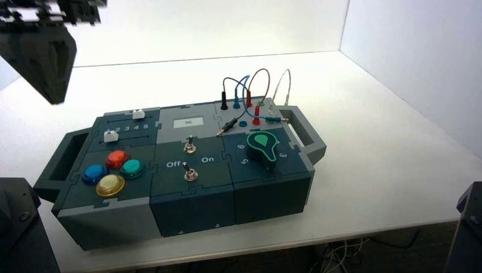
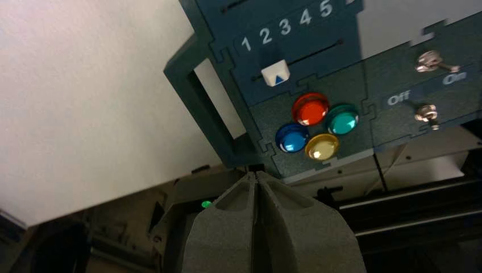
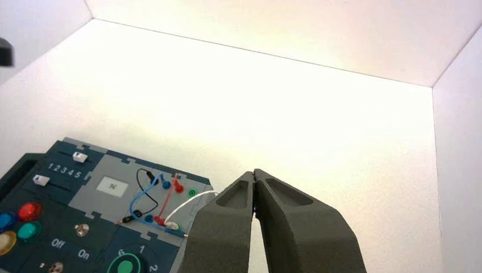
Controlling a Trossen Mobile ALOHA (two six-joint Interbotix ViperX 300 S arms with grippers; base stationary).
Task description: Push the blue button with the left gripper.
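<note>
Fingers pinched together into one point, left gripper [image 2: 254,176] hangs off the box's left side, not yet over the blue button [image 2: 292,138], ready to jab down.

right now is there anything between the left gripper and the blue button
Nothing visible. The left gripper, fingers shut, hangs off the box's left side, and the blue button lies uncovered among the red, teal and yellow buttons, with open air between.

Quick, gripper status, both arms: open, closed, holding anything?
Left gripper: closed, holding nothing, raised off the box's button end, clear of the blue button.
Right gripper: closed, holding nothing, parked off the box's wire end.
</note>
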